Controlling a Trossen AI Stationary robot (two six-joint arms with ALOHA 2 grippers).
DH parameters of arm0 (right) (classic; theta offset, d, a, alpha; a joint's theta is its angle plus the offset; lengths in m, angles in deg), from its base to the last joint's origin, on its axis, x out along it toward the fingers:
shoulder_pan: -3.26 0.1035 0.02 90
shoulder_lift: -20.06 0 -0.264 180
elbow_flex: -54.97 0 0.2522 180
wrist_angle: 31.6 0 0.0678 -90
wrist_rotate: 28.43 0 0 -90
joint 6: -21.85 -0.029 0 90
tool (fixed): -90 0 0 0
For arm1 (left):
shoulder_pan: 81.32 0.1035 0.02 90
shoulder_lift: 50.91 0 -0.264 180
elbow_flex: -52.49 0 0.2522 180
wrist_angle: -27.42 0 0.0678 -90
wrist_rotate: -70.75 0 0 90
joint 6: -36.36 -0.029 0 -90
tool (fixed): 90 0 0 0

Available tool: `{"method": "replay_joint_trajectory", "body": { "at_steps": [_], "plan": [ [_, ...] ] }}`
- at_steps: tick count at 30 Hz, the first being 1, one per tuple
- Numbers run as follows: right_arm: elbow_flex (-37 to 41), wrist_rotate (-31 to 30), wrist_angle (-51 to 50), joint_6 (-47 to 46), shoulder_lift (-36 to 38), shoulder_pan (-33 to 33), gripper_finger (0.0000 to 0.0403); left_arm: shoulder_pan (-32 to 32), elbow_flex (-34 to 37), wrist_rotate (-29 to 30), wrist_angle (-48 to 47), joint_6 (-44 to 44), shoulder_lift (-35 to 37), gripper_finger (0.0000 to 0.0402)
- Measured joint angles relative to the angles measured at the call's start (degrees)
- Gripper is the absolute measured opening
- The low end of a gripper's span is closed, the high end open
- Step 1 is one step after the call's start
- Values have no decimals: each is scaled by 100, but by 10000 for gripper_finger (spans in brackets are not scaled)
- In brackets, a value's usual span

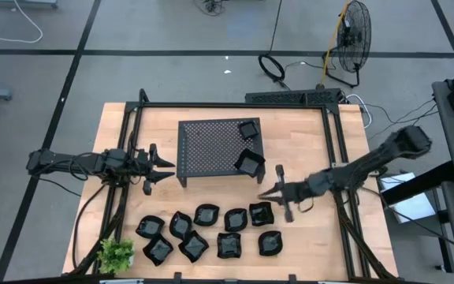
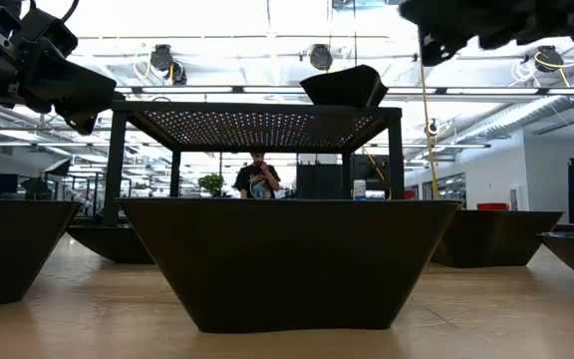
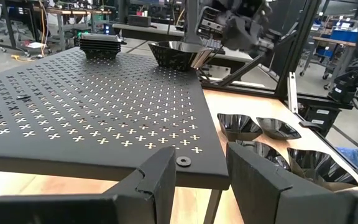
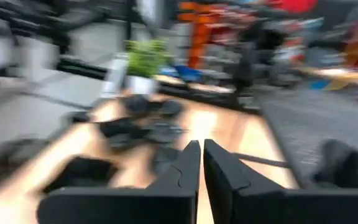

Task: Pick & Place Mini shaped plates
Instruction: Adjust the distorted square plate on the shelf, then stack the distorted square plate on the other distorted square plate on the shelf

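Several mini shaped plates [image 1: 206, 214], glossy black, sit in two rows on the near part of the table. Two more rest on the black perforated rack [image 1: 211, 150]: one at its far right corner [image 1: 248, 128], one at its near right edge [image 1: 248, 162], also seen in the left wrist view [image 3: 176, 55]. My left gripper [image 1: 166, 166] hovers open and empty just off the rack's left edge [image 3: 201, 177]. My right gripper [image 1: 268, 192] is shut and empty, above the table between the rack's right near corner and the plate rows; its wrist view [image 4: 201, 163] is blurred.
A small green plant [image 1: 117, 254] stands at the table's near left corner. A black frame [image 1: 235, 105] runs around the table. In the low view one plate [image 2: 277, 259] fills the foreground before the rack [image 2: 257, 115], and a person [image 2: 258, 176] stands far behind.
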Motion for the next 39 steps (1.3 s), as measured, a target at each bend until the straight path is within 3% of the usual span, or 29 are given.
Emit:
{"method": "replay_joint_trajectory", "body": {
  "at_steps": [2, 7, 13, 19, 26, 31, 35, 39],
  "plan": [
    [-4, -712, 570, 230, -483, 148, 5, -1, 0, 0, 0, 0, 0, 145],
    [-7, -1342, 1074, 68, -1216, 11, 3, 0, 0, 0, 1, 0, 0, 145],
    [-7, -1909, 1271, -326, -1460, -308, 1, 0, 0, 0, 0, 0, 0, 145],
    [-7, -2848, 1256, -392, -1434, -348, 1, -2, 0, 0, 0, 0, 0, 145],
    [-7, -2884, 1185, -393, -1433, -176, 1, 0, 0, 0, 0, 0, 0, 145],
    [-25, -2648, 1164, 683, -1049, 530, 12, -1, 0, 0, 1, 0, 0, 145],
    [-557, -2591, 164, 780, -678, 1148, 67, 0, 0, 0, 0, 0, 0, 145],
    [-1750, -2552, -2270, -197, -871, 1500, 139, 0, 0, 0, 0, 0, 0, 145]
  ]
}}
